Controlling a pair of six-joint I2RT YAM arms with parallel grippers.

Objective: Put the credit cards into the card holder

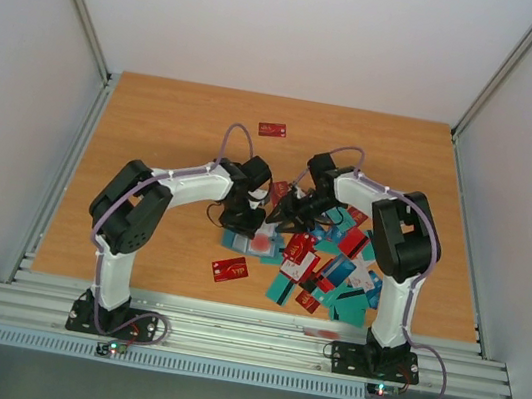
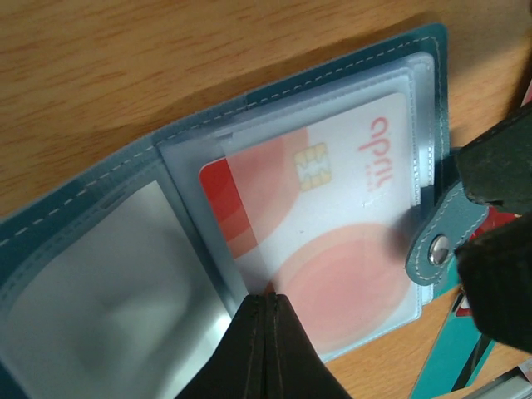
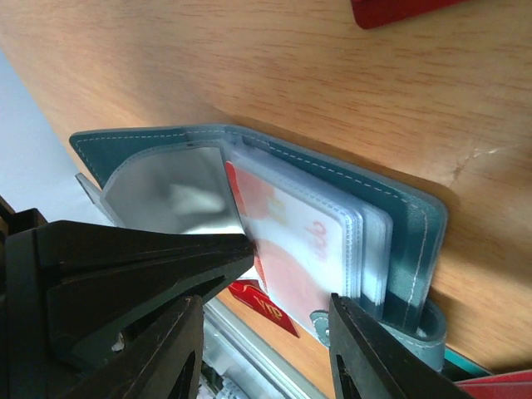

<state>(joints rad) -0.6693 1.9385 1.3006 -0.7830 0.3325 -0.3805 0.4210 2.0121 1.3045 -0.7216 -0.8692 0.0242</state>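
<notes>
Open teal card holder (image 2: 357, 66) lying on a wooden tabletop (image 2: 125, 66). The left pincer (image 2: 266, 349), jaws pressed together, rests its tip on the fold between clear sleeves just ahead of it, probably to keep the pages spread. A white and red credit card (image 2: 332, 216) sits in the sleeve beyond that tip; its red lettering runs sideways and resembles "opal". The right pincer (image 3: 266, 357), jaws apart and holding nothing, straddles the holder's snap tab (image 3: 328, 324) edge, likely steadying it. Under it, a red card (image 3: 264, 307) reads "VIP". More loose cards (image 1: 331, 271) lie beneath the right arm
</notes>
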